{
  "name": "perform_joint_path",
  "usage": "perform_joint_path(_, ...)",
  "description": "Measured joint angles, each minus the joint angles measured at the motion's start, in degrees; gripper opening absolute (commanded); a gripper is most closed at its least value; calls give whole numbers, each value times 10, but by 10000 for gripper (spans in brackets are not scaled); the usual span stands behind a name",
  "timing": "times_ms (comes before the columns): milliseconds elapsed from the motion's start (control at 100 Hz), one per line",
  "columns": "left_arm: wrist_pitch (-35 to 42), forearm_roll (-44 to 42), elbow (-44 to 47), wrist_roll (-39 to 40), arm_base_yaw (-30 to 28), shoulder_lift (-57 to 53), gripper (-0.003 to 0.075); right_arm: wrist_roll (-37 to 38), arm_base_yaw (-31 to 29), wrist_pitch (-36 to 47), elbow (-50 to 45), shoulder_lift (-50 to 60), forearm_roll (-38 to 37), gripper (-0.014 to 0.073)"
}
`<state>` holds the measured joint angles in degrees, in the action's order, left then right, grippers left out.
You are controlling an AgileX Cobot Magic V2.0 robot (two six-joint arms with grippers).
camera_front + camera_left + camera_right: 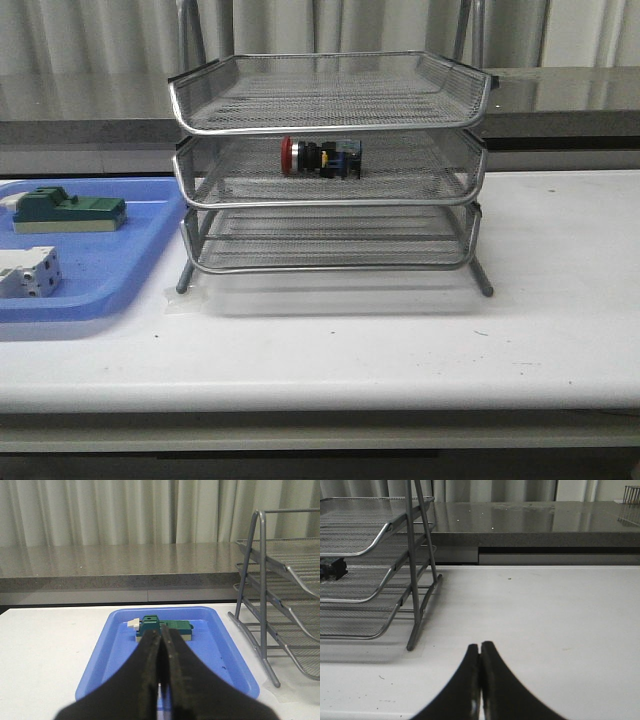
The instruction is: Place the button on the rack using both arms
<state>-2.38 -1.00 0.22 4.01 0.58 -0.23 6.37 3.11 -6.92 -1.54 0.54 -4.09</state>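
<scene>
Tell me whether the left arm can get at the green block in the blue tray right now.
Probably yes. The left end effector, shut and empty, faces the green block across the blue tray; a white block lies between them.

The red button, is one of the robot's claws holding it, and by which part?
Nothing is held. The button lies in the rack's middle tray; the left end effector and right end effector are shut and empty.

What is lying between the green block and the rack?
Only bare blue tray floor between green block and rack, then the tray's rim; the front view shows it.
</scene>
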Motion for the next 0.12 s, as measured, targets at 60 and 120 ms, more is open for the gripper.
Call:
perform_joint_path(60,0,0,0,0,0,0,-20,0,0,0,0,0,0,-99)
perform_joint_path(120,0,0,0,0,0,0,-20,0,0,0,0,0,0,-99)
